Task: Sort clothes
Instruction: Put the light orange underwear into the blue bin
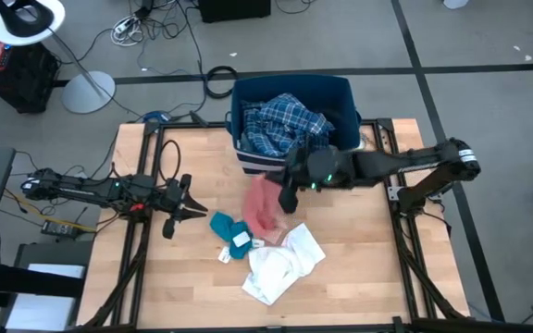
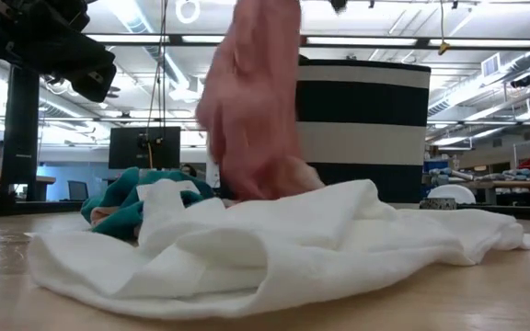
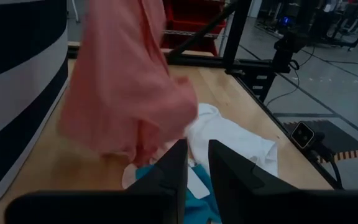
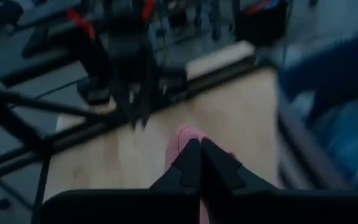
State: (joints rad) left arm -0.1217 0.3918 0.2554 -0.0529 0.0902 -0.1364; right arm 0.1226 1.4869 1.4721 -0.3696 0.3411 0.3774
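My right gripper (image 1: 290, 192) is shut on the salmon pink garment (image 1: 262, 205), in front of the dark blue bin (image 1: 340, 92). The blue-white plaid shirt (image 1: 285, 120) lies in the bin. The small teal garment (image 1: 223, 226) and the white garment (image 1: 280, 264) lie on the table near the pink one's lower end. My left gripper (image 1: 191, 198) hangs above the table left of the teal garment, pointing at the clothes. Its fingers stand a narrow gap apart and hold nothing (image 3: 197, 163). My right gripper pinches a bunched upper part of the salmon pink garment (image 4: 187, 133) between its two fingertips, coming from above and the table's right. The garment hangs slack below the fingers (image 2: 251, 101). Its lower end (image 2: 265, 179) hangs above the table.
The bin's striped wall (image 3: 17, 93) stands close behind the hanging garment. A small white tag or scrap (image 1: 223, 254) lies by the teal garment. Bare wood lies at the table's near left (image 1: 155, 287) and right (image 1: 368, 250). Black frame rails (image 1: 137, 231) run along both sides.
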